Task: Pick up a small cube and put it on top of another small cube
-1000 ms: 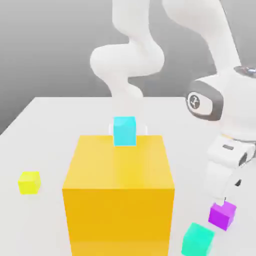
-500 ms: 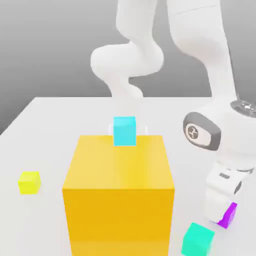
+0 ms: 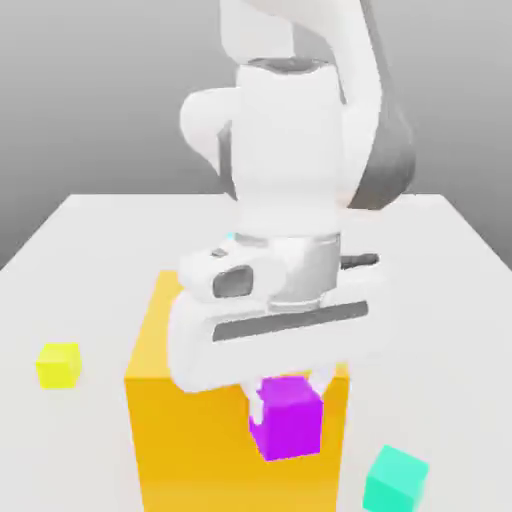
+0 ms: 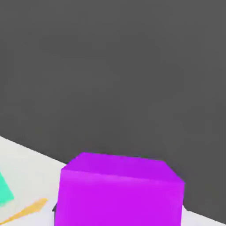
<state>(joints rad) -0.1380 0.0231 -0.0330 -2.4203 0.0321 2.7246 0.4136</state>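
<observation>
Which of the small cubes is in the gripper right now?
The purple cube, clamped in the gripper and lifted in front of the big orange block. The yellow cube and teal cube sit on the table.

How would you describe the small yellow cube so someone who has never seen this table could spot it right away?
Start at the huge orange-yellow block in the middle of the white table. Look toward the exterior view's left, where the small bright yellow cube sits alone on bare tabletop. It is far smaller and more lemon-coloured than the block, and stands across from the small teal-green cube.
</observation>
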